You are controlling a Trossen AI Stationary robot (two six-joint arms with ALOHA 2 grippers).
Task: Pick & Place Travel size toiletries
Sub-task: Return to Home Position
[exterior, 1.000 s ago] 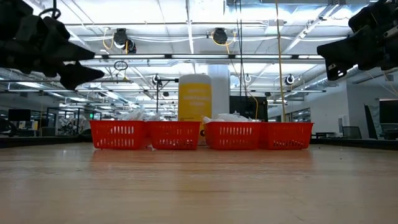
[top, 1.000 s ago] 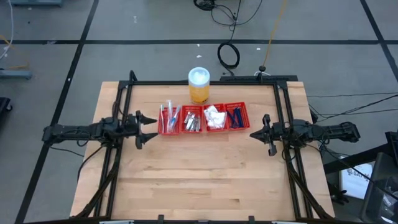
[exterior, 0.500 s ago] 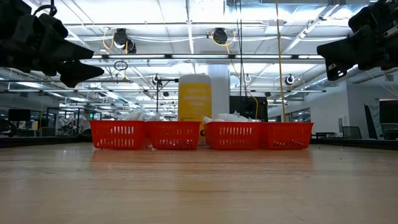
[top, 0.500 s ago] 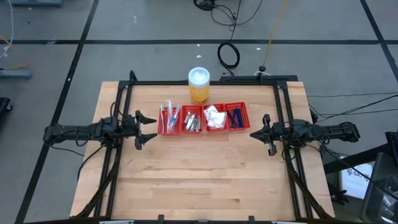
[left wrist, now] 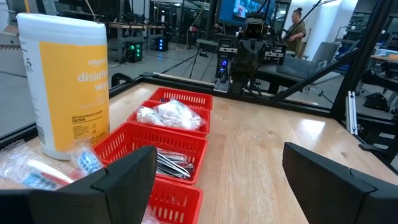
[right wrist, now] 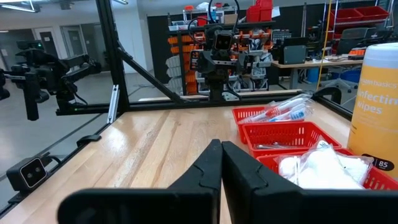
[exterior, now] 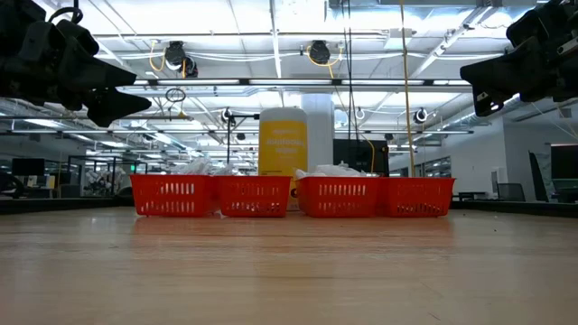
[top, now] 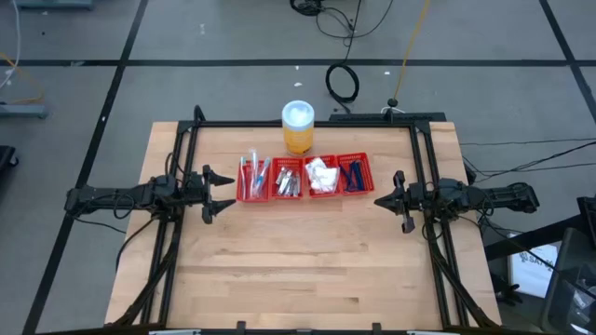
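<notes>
A row of four red baskets sits on the wooden table's far half. From left to right the baskets hold sticks in clear wrap (top: 253,176), silvery tubes (top: 287,179), white packets (top: 321,174) and dark blue razors (top: 353,174). My left gripper (top: 232,192) hovers level just left of the baskets, open and empty; the left wrist view shows its fingers wide apart (left wrist: 217,180) before the baskets (left wrist: 186,146). My right gripper (top: 376,200) hovers level just right of the baskets, shut on nothing (right wrist: 221,167).
An orange jar with a white lid (top: 298,127) stands right behind the middle of the baskets. A black frame (top: 307,122) runs along the table's far, left and right sides. The bare wooden near half of the table (top: 307,270) offers free room.
</notes>
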